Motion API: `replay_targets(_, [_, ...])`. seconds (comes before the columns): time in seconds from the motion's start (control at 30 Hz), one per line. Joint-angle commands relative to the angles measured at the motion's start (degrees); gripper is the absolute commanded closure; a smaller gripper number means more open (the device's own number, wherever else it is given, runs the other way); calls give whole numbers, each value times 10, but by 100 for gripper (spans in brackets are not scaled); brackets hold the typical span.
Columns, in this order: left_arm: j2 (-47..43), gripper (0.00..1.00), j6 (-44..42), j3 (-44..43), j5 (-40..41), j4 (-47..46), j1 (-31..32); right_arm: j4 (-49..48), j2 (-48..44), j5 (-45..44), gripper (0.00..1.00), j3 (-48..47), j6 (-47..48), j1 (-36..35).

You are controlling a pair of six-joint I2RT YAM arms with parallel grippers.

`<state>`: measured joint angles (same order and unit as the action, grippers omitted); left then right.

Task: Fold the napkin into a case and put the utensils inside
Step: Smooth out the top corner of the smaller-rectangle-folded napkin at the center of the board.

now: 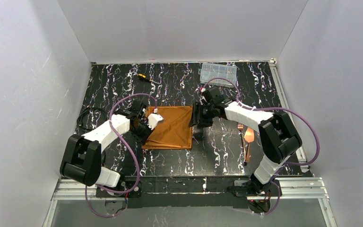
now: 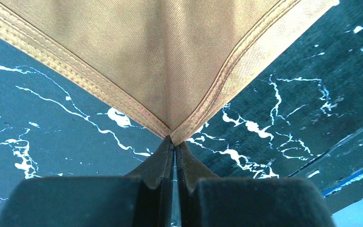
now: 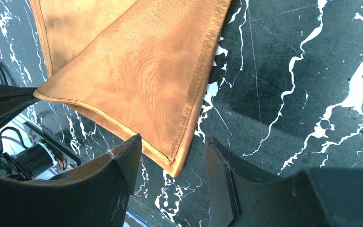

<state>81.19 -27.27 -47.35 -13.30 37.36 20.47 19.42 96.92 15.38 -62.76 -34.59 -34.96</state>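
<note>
Top view: bright, even light from above; white walls (image 1: 23,71) near blown out, black table (image 1: 227,156) holds detail, shadows soft and faint. Left wrist view: cold blue cast, napkin (image 2: 170,56) washed pale with sheen, left gripper (image 2: 174,144) dark and soft close to lens. Right wrist view: warmer, weave sharp; right gripper (image 3: 173,138) underexposed, edges slightly blurred.

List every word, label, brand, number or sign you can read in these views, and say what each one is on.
None can be read. The napkin is plain cloth, the marbled table carries only white veining, and any marking on the screwdriver or the clear compartment box is too small to tell.
</note>
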Motion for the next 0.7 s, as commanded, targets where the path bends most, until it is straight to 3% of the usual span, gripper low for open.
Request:
replay_targets(0.0, [-11, 100, -18, 21, 39, 10, 4, -10, 11, 4, 40, -16, -5, -1])
replay_targets(0.43, [8, 100, -11, 20, 26, 7, 3, -6, 60, -9, 40, -87, -7, 4])
replay_targets(0.57, [4, 88, -13, 15, 20, 13, 3, -16, 102, 3, 41, -132, -12, 15])
replay_targets(0.67, [-6, 87, -18, 18, 16, 20, 3, -27, 137, 24, 45, -157, -16, 28])
